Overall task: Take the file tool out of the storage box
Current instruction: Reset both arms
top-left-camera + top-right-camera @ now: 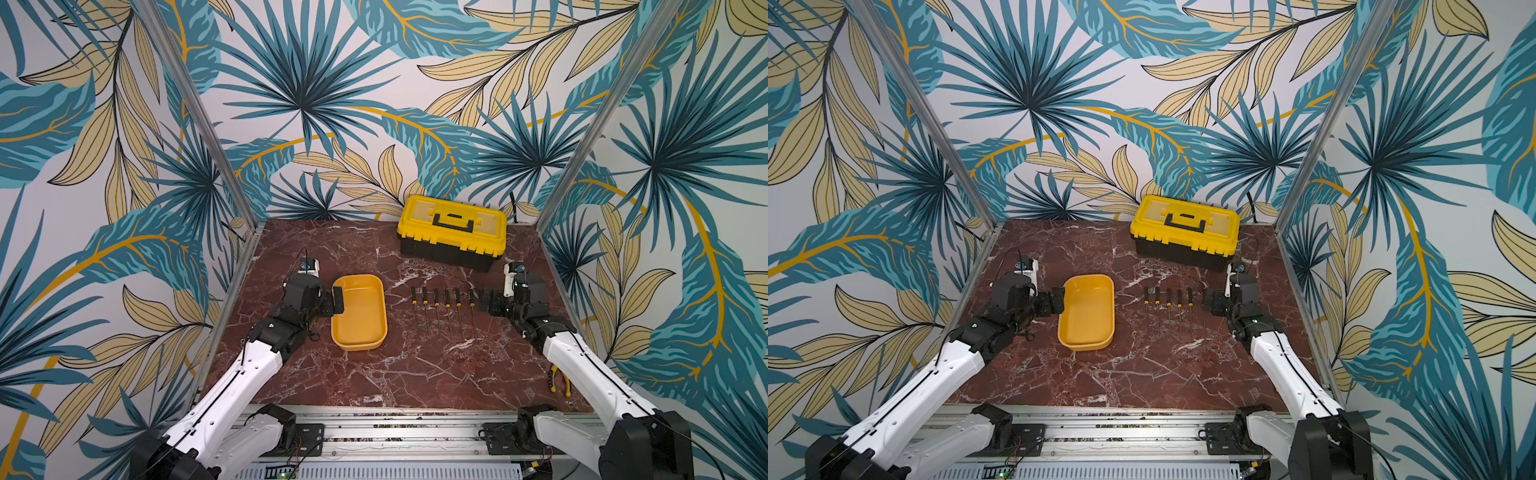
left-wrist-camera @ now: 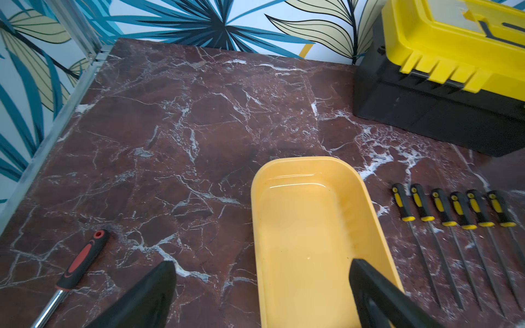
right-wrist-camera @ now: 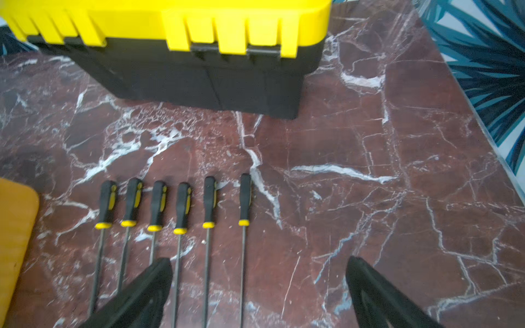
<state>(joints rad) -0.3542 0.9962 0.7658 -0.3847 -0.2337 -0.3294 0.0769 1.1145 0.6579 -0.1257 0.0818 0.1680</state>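
At the left of the worktop (image 2: 199, 127) a red-handled tool (image 2: 82, 261) lies close beside the left end effector (image 1: 336, 300). A careless sweep of that arm could send it rolling.

The left end effector is spread wide and holds nothing. In its wrist view one finger hangs over the worktop and the other inside the storage box (image 1: 361, 316), so the box's left wall sits between them. Whether either finger touches that wall I cannot tell. This looks like the main hazard: a sideways pull-out would probably hook the light, empty box and drag or tip it into the row beside it. Lifting clear first seems safer.

The files (image 3: 183, 204), six in a row, lie on the worktop just right of the box, handles far and shanks near, so the removal looks done.

The right end effector (image 3: 260, 262) is spread and empty at the right end of that row, with the shank of the rightmost file (image 3: 245, 198) between its fingers in the wrist view. A low sideways move there would likely knock the slim files into one another.

The toolbox (image 1: 453, 232) at the far right and the pliers (image 1: 557, 380) at the near right lie well apart from both.
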